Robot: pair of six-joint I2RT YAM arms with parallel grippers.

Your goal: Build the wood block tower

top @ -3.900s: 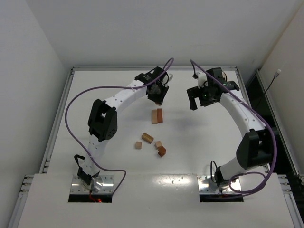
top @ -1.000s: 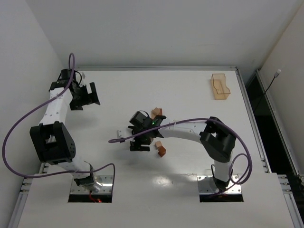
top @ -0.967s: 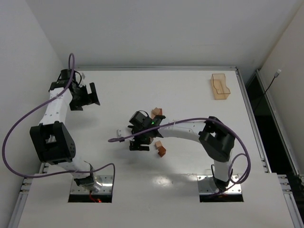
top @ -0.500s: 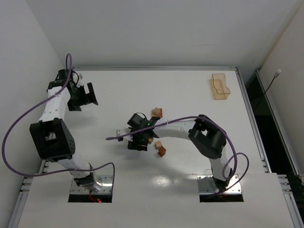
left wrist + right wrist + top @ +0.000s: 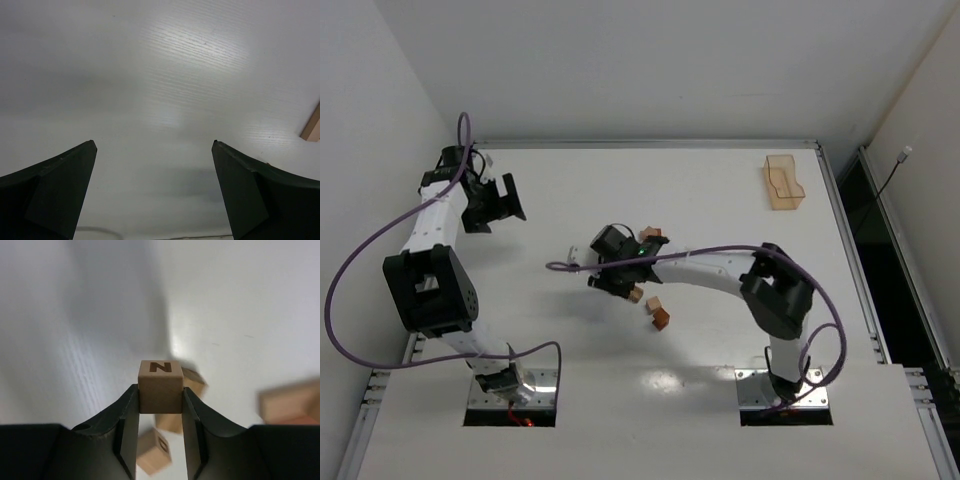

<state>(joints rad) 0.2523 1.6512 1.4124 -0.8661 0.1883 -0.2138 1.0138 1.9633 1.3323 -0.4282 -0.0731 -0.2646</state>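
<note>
My right gripper [image 5: 160,396] is shut on a tan wood cube marked N [image 5: 160,385], held clear above the table. Under it lie blurred wood blocks: a lettered cube [image 5: 152,452], one behind the held cube [image 5: 194,381], and a bigger piece at the right [image 5: 287,402]. From above, the right gripper [image 5: 617,274] hangs mid-table beside a tan and reddish pair [image 5: 651,237], a small tan block [image 5: 653,303] and a reddish-brown block [image 5: 661,319]. No stacked tower shows. My left gripper [image 5: 506,199] is open and empty at the far left; its wrist view shows its jaws [image 5: 155,150] wide apart over bare table.
A translucent orange tray [image 5: 783,181] sits at the far right corner. A purple cable loops from the right arm's wrist across the middle. A wooden corner [image 5: 312,127] pokes in at the right edge of the left wrist view.
The right gripper has closed on the N cube after coming down and moving toward the middle of the table. The left arm has swung out to the far left and its gripper has opened.
</note>
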